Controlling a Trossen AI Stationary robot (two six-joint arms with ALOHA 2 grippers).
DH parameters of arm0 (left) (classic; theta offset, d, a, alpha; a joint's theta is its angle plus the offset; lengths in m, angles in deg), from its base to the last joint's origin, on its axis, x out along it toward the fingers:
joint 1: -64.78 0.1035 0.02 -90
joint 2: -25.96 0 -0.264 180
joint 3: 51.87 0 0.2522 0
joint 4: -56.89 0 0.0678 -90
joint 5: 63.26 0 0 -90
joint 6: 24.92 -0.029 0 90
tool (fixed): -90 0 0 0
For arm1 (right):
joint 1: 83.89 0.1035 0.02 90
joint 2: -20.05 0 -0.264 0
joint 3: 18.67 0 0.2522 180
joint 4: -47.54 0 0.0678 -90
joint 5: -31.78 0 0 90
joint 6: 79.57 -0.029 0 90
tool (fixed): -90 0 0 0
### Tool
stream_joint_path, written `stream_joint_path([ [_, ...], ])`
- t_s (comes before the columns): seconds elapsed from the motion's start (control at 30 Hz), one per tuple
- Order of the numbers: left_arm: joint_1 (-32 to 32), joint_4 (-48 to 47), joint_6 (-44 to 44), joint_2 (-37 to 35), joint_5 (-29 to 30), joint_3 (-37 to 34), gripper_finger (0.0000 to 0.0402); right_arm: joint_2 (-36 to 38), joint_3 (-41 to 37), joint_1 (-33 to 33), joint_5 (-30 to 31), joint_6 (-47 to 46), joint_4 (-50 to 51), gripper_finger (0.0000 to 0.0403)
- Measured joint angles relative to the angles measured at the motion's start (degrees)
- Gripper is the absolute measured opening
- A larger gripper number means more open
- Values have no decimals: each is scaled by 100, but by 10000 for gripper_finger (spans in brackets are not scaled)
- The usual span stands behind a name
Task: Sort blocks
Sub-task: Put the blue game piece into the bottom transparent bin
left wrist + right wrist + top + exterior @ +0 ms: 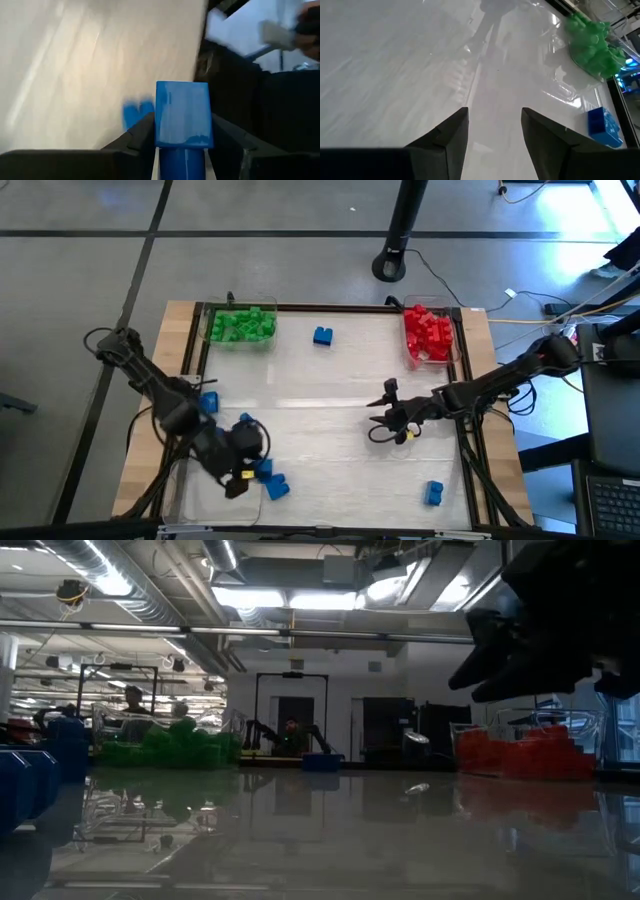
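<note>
Nearest you, your left gripper (182, 150) pinches a blue block (183, 117) at the near left. Your right gripper (494, 137) hangs spread and empty mid-table. Green blocks (242, 325) and red blocks (428, 332) look sorted in far trays; several blue ones remain scattered.

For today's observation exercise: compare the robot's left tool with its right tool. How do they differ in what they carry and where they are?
1. The left tool is shut on a blue studded plastic brick; the right tool is open with nothing between its fingers.
2. In the high view, the left tool is near the table's front left by loose blue bricks; the right tool is over bare mid-table.
Shared: both have two dark fingers.
</note>
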Motion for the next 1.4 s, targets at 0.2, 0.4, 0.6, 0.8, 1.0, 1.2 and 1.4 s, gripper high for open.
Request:
stream_joint_path([
  [0.2,-807,-516,2510,304,-31,-317,133,-250,-44,-11,32,287,-275,184],
  [0.4,-1172,-500,3822,680,-237,-576,137,-290,-44,-13,115,600,-345,184],
  [0.6,-1107,-515,3869,729,-224,-687,163,-288,-44,-15,129,792,-474,184],
  [0.8,-1039,-610,3920,716,-255,-831,194,-285,-44,-15,129,793,-480,184],
  [1.0,-875,-611,3644,305,-245,-848,217,-285,-44,-15,129,766,-482,184],
  [1.2,-596,-1211,2926,-227,935,-840,217,-285,-44,-15,129,740,-508,184],
  [1.4,3,-2314,2812,-296,1736,-840,218,-285,-44,-15,129,632,-528,184],
])
